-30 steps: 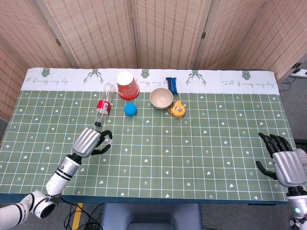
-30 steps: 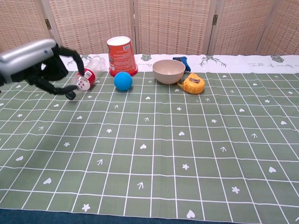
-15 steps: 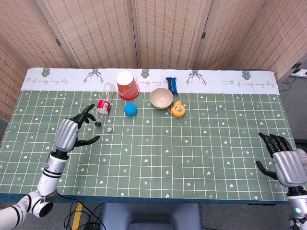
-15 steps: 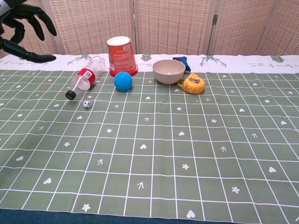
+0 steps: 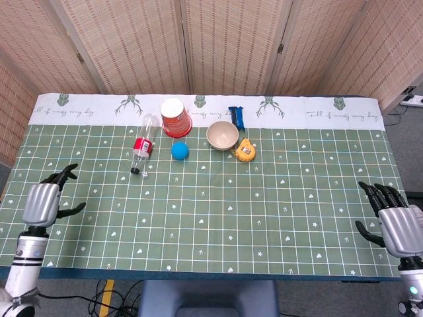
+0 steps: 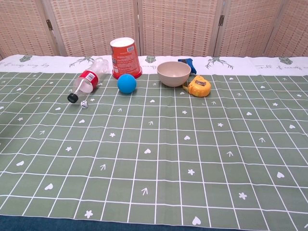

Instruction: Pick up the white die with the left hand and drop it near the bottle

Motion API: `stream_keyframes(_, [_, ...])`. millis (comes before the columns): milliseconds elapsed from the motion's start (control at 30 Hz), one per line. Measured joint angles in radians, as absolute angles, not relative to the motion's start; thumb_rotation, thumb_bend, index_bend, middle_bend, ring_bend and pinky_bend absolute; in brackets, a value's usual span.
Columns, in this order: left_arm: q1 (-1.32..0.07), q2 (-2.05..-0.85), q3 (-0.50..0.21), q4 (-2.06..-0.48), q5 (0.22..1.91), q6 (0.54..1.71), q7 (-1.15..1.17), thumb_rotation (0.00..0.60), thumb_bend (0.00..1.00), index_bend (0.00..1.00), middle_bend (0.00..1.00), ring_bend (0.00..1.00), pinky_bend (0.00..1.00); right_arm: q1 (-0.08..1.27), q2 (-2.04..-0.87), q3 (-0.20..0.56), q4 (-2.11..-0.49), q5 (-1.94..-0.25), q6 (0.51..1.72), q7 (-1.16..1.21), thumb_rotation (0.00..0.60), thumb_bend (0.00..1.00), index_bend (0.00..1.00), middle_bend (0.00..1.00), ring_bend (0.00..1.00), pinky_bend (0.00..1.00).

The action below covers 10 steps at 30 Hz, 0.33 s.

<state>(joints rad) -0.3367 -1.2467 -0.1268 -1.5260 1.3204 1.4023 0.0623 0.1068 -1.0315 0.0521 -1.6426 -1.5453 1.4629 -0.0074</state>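
The white die [image 5: 143, 174] [image 6: 83, 104] lies on the green cloth just beside the black cap of the clear bottle [image 5: 143, 148] [image 6: 88, 82], which lies on its side with a red label. My left hand [image 5: 43, 200] hovers at the table's left edge, far from the die, fingers apart and holding nothing. At the right edge my right hand [image 5: 394, 224] is spread and empty too. Neither hand shows in the chest view.
To the right of the bottle stand a red paper cup [image 5: 175, 117] [image 6: 125, 57], a blue ball [image 5: 180, 150] [image 6: 127, 83], a beige bowl [image 5: 222, 135] [image 6: 173, 73], a yellow tape measure [image 5: 245, 151] [image 6: 198, 86] and a blue object [image 5: 237, 117]. A folding screen [image 5: 211, 39] closes the back.
My left hand released the die and drew back left to the table edge. The die dropped and rolled to rest by the bottle's cap. The right hand barely moved.
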Motion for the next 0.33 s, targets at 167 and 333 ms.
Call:
stream_keyframes(167, [-0.257, -1.201, -0.096, -1.572, 1.297, 1.455, 0.084, 0.6, 0.15, 0.21, 0.38, 0.36, 0.51, 0.111, -1.037, 0.052, -1.643, -1.55, 1.46, -0.005, 0.6, 0.24, 0.1, 0.19, 0.14, 0.16])
stream_keyframes(333, [-0.197, -1.18, -0.066, -1.612, 1.307, 1.508, 0.106, 0.6, 0.15, 0.22, 0.38, 0.36, 0.51, 0.115, -1.04, 0.049, -1.648, -1.561, 1.457, 0.004, 0.6, 0.24, 0.1, 0.19, 0.14, 0.16])
